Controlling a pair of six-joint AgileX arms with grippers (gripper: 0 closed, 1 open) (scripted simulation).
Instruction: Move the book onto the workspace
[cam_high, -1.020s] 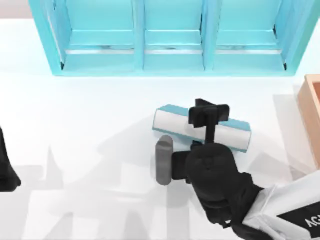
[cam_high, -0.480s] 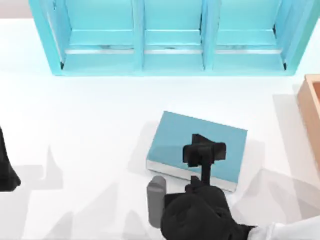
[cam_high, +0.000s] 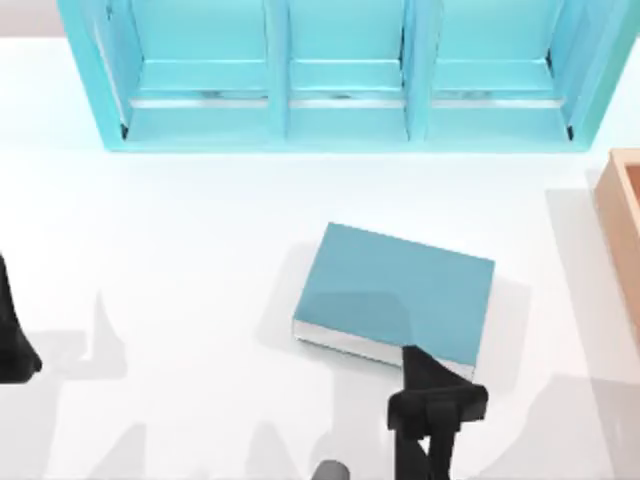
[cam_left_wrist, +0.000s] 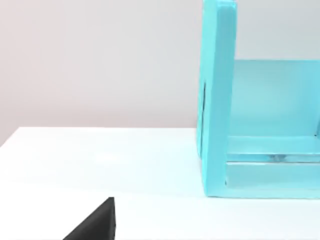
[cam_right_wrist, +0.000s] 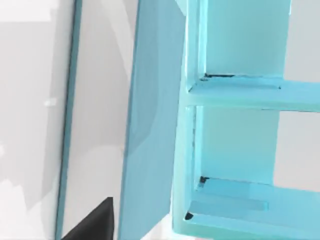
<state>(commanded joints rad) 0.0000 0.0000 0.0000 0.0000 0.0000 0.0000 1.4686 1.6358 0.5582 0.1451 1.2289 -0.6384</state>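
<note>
Where the camera looks down: the book (cam_high: 395, 295) lies flat on the white counter (cam_high: 180, 250), before the shelf (cam_high: 340, 75); right claw (cam_high: 437, 408) just beside its near edge, spread, pinching nothing; box (cam_high: 622, 225) at right.
Left wrist: shelf's side wall, pale wall behind.
Right wrist: book's white page edges.
Left arm: parked at the left edge.

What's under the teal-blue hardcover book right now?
The teal-blue hardcover book lies flat on the plain white tabletop, cover up. Whatever sits beneath its footprint is covered. The right gripper is at its near edge.
</note>
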